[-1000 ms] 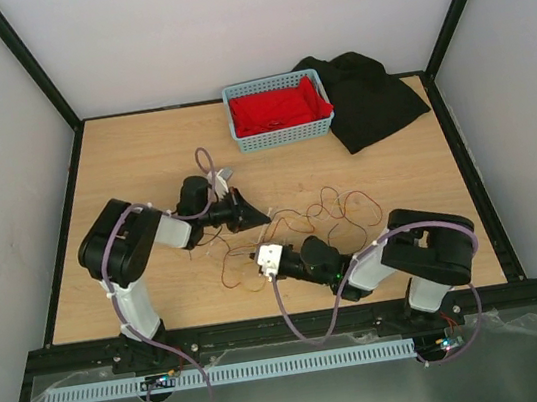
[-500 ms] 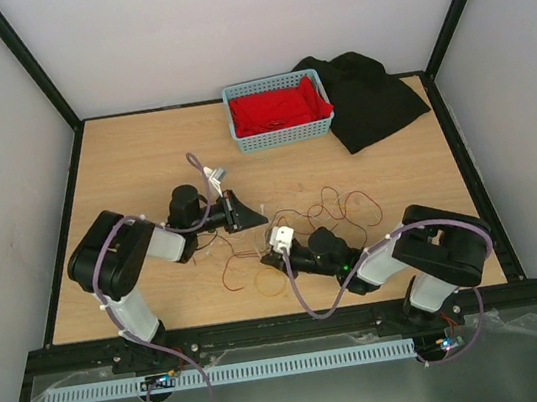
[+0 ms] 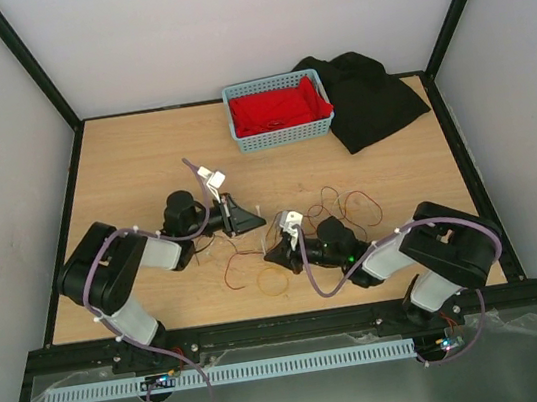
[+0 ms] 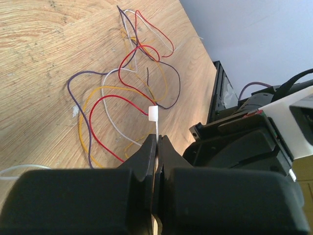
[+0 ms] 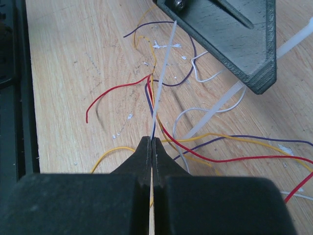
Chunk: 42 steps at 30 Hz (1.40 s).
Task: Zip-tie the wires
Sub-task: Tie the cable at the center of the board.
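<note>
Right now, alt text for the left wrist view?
The left arm's fingers are shut on a whitish zip tie, its square head poking out over loose red, yellow, purple and white wires on a wooden table.

Wooden table (image 3: 131,161) with a few things.
Curly wires (image 3: 345,205) at centre; blue basket (image 3: 284,136) and black cloth (image 3: 370,100) upper right.
</note>
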Each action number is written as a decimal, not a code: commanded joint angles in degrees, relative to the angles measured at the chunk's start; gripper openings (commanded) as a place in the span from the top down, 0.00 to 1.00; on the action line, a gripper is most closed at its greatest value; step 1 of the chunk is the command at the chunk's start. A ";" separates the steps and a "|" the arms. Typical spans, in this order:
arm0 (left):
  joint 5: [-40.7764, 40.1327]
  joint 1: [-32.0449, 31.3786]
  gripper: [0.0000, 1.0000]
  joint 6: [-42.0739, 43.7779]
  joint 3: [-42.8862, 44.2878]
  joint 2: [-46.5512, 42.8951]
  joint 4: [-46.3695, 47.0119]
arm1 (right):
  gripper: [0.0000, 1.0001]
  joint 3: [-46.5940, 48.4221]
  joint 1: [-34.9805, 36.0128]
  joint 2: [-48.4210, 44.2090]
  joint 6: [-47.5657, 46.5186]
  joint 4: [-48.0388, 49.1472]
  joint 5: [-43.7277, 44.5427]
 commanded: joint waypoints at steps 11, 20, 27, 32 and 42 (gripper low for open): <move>-4.99 -0.94 1.00 9.61 -3.89 -6.58 2.99 | 1.00 -0.45 -3.58 -3.84 6.47 -3.54 -7.78; -6.87 -2.16 1.00 14.86 -5.39 -9.57 2.90 | 1.00 1.87 -4.99 -3.50 7.99 -8.80 -12.99; -9.06 -3.08 1.00 19.32 -6.98 -11.36 2.94 | 1.00 3.63 -6.27 -4.69 8.44 -13.53 -15.60; -12.08 -4.47 1.00 23.63 -7.88 -11.88 2.93 | 1.00 4.86 -6.72 -5.23 8.14 -17.43 -17.52; -17.19 -7.49 1.00 33.71 -9.35 -14.15 2.95 | 1.00 5.66 -7.17 -4.22 7.49 -19.29 -19.79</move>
